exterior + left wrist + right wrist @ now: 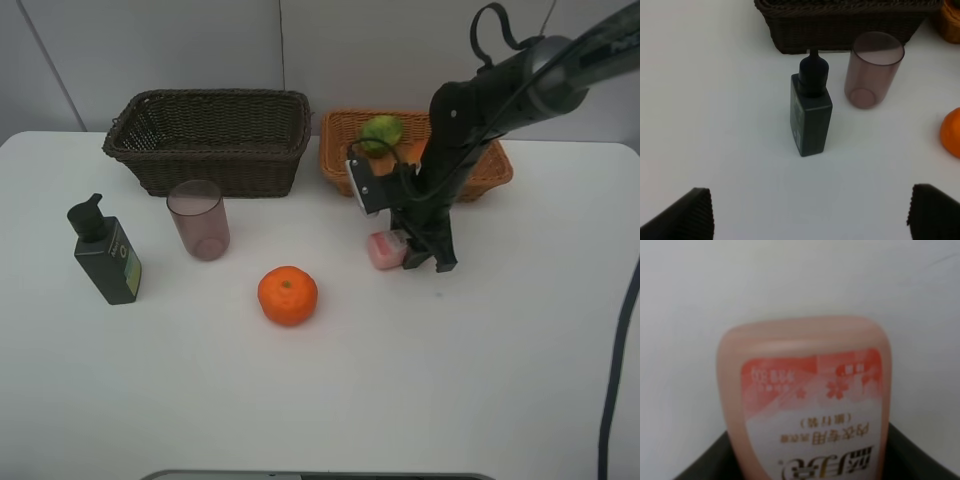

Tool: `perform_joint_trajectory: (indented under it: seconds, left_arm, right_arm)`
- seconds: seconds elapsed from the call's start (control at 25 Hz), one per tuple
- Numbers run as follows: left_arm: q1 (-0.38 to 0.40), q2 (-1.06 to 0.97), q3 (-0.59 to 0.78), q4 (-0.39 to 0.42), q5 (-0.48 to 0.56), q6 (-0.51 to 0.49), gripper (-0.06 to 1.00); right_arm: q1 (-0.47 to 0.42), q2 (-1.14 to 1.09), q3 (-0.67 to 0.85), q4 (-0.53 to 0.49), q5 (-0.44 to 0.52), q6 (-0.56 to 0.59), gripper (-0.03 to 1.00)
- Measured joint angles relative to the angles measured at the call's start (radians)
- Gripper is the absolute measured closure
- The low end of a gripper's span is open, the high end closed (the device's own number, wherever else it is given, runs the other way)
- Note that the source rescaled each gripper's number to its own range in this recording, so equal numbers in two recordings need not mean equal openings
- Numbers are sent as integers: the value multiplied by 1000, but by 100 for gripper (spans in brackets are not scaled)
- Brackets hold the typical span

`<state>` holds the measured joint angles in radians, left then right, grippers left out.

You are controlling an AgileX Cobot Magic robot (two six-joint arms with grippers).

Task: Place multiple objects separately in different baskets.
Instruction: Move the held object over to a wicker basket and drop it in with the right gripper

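My right gripper (pixel 425 262) is low over the table in front of the tan basket (pixel 490 172), shut on the pink lotion bottle (pixel 385 250). The bottle fills the right wrist view (pixel 805 400) between dark fingers (pixel 920 457). A green citrus (pixel 382 131) lies in the tan basket. The orange (pixel 288 296), the mauve cup (pixel 199 220) and the dark green pump bottle (pixel 106 255) stand on the table. My left gripper (pixel 810 215) is open and empty, short of the pump bottle (pixel 811 115). The apple-like fruit is hidden.
The dark brown basket (pixel 210 97) stands at the back left, behind the cup (pixel 872 70); it also shows in the left wrist view (pixel 840 25). The orange shows at that view's edge (pixel 952 132). The right arm crosses over the tan basket.
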<state>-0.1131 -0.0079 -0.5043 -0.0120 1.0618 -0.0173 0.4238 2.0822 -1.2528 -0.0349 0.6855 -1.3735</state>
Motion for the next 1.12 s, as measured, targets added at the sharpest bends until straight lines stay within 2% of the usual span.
perform_joint_trajectory:
  seconds: [0.12,0.36,0.56,0.72,0.88,0.96,1.12]
  left_arm:
    - [0,0,0,0,0,0,-5]
    - [0,0,0,0,0,0,-5]
    - [0,0,0,0,0,0,-5]
    - [0,0,0,0,0,0,-5]
    - [0,0,0,0,0,0,-5]
    - [0,0,0,0,0,0,-5]
    - [0,0,0,0,0,0,-5]
  right_arm:
    - [4,-44,-1,35,15,112,97]
    - [31,-138,-65,35,70,483,97]
    - [85,-154,-185,44,168,723,97]
    - [142,-151,-281,83,182,927,97]
    - [191,-119,-397,101,164,1135,97]
    - [207,-89,-452,105,136,1204,97]
    - [219,-31,-528,110,6,1252,97]
